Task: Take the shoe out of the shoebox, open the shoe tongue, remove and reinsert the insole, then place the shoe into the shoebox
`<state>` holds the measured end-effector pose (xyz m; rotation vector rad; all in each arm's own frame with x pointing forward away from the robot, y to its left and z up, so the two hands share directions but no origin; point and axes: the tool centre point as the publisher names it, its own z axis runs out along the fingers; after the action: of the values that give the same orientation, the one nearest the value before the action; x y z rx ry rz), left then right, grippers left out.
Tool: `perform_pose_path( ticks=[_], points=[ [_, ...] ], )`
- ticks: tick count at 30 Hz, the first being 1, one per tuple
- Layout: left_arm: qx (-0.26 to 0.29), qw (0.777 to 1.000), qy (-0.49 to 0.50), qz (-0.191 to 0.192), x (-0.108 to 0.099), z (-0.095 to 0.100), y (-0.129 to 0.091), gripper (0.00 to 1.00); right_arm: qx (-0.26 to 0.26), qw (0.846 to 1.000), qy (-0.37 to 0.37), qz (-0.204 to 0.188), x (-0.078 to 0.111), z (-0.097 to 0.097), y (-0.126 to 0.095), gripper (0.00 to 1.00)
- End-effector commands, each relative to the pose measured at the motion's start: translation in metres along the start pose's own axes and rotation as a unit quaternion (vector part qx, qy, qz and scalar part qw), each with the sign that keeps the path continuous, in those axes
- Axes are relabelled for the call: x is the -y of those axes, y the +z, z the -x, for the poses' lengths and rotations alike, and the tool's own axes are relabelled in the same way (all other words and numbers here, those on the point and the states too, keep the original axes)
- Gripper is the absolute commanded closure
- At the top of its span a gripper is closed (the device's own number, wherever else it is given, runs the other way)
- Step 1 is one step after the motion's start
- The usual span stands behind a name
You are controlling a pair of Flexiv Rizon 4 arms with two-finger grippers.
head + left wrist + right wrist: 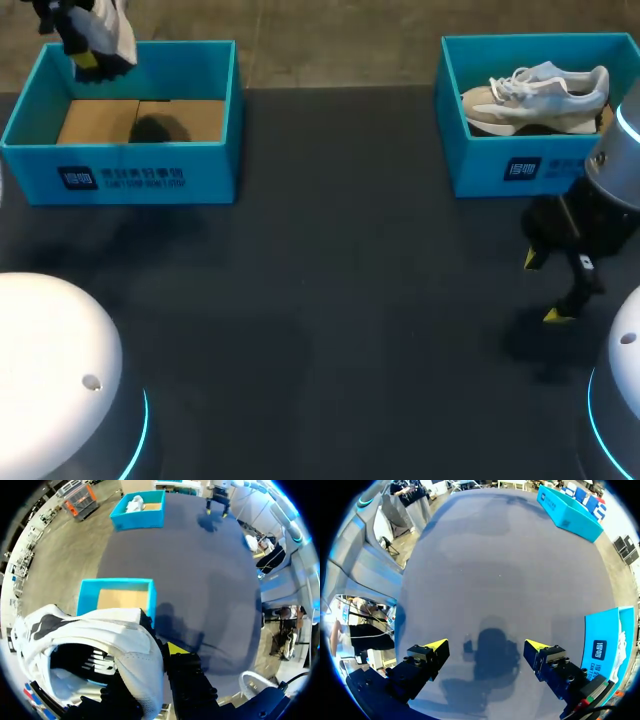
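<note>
My left gripper hangs above the far left corner of the left blue shoebox, shut on a white shoe. In the left wrist view the white shoe fills the space around the gripper. One yellow fingertip presses on its wall; the other is hidden inside. The open box with its cardboard floor lies below. A second white shoe lies in the right blue shoebox. My right gripper stands open over bare table, in front of that box.
The dark table stretches between the two boxes. In the right wrist view the right shoebox stands close beside the gripper and the left shoebox lies far ahead. White arm bases stand at the near corners.
</note>
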<state>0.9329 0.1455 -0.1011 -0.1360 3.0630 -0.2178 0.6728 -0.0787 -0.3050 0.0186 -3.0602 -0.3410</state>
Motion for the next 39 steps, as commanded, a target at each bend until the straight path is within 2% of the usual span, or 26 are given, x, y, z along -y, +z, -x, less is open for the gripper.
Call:
perform_pose_path(
  ticks=[1,7,12,17,23,33,39],
  points=[
    [-0.021,1.0,0.007,0.004,-0.01,0.037,-0.007,1.0,0.001,1.0,0.0,-0.001,0.0,-0.001,0.0,0.0],
    [-0.005,1.0,0.007,0.007,-0.029,0.063,-0.02,1.0,0.001,1.0,0.0,-0.001,0.0,-0.001,0.0,0.0],
    [0.002,1.0,0.013,0.009,-0.048,0.077,-0.029,1.0,0.001,1.0,0.0,-0.001,0.0,-0.001,0.0,0.0],
    [-0.012,0.999,0.037,0.006,-0.062,0.088,-0.026,1.0,0.001,1.0,0.0,-0.001,0.0,-0.001,0.0,0.0],
    [-0.039,0.996,0.074,-0.006,-0.071,0.091,-0.014,1.0,0.001,1.0,0.0,-0.001,0.0,-0.001,0.0,0.0],
    [-0.057,0.986,0.153,0.033,-0.091,0.089,0.01,1.0,0.001,1.0,0.0,-0.001,0.0,-0.001,0.0,0.0],
    [-0.055,0.973,0.223,0.035,-0.102,0.084,0.013,1.0,0.001,1.0,0.0,-0.001,0.0,-0.001,0.0,0.0]
  ],
)
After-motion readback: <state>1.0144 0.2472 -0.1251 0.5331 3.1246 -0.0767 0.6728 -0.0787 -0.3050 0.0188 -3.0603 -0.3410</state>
